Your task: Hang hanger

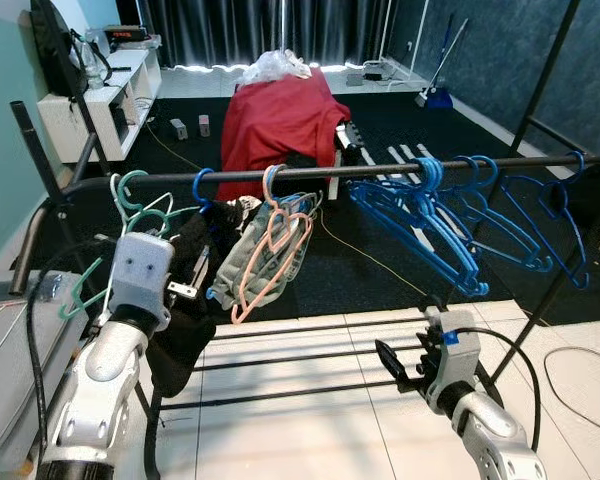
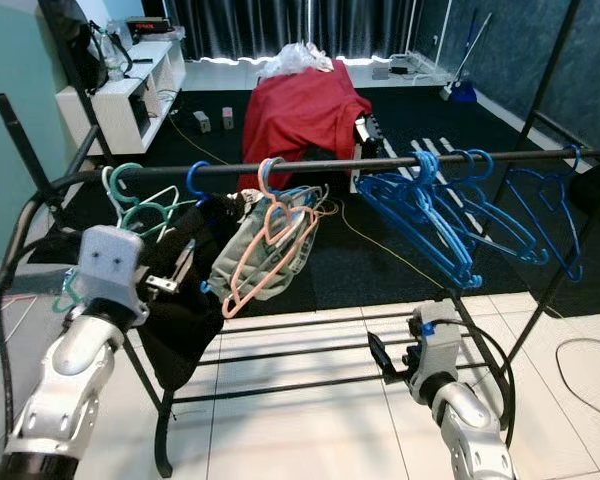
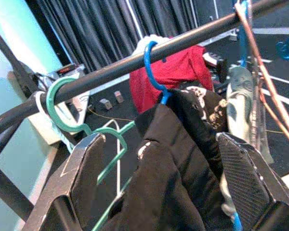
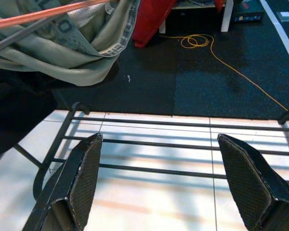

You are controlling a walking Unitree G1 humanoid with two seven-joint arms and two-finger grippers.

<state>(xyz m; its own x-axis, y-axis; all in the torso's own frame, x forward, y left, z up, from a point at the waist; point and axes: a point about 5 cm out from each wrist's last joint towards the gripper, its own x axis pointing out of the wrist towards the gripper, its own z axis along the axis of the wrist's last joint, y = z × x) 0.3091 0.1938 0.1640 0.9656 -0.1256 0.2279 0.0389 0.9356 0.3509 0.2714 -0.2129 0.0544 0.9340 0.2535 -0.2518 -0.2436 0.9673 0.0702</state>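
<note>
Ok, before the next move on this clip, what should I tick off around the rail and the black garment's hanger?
1. Blue hanger hook over the rail: ok.
2. Black garment hanging from that hanger: ok.
3. Left pincer open, fingers either side of the garment: ok.
4. Left pincer free of the fabric: cannot tell.
5. Right pincer open and holding nothing, low over the bottom bars: ok.
6. Teal hanger seated on the rail beside it: ok.
</note>
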